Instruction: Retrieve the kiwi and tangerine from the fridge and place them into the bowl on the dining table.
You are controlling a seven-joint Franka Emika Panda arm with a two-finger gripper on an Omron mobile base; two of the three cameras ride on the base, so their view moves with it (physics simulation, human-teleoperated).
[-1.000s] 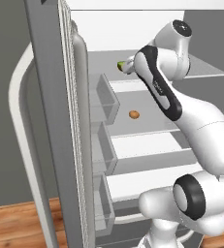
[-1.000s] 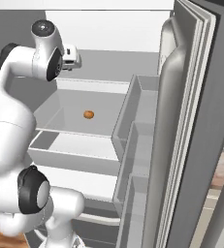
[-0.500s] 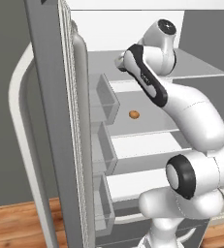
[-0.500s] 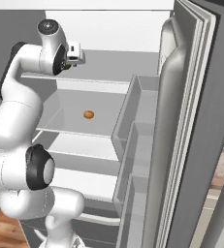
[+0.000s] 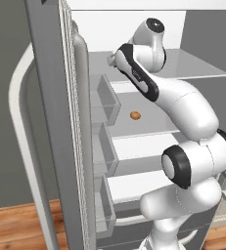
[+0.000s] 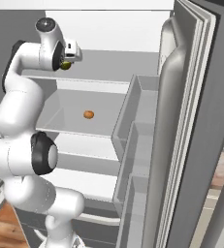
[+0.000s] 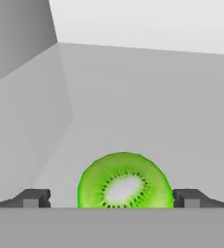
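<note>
My gripper [image 7: 111, 201] is open around the kiwi [image 7: 125, 181], a bright green cut half with a pale core, which sits between the two dark fingertips [image 7: 36, 198]. In the left base view the gripper [image 5: 111, 59] is just above the upper shelf inside the open fridge [image 5: 56, 122]. From the right base view the kiwi [image 6: 65, 64] shows just under the hand [image 6: 71, 52]. The tangerine [image 5: 135, 115] [image 6: 88, 114] lies alone on the middle shelf, below the gripper. The bowl and the dining table are out of view.
The fridge door [image 6: 191, 126] stands open on the right with grey door bins [image 6: 133, 116]; the other door [image 5: 80, 146] carries bins [image 5: 104, 97] too. White shelves [image 5: 144, 146] lie below the tangerine. Wooden floor [image 5: 16, 224] shows at the bottom.
The arm has swung, its elbow folding toward the fridge's left side. The gripper has shifted slightly left and up. The tangerine has not moved.
</note>
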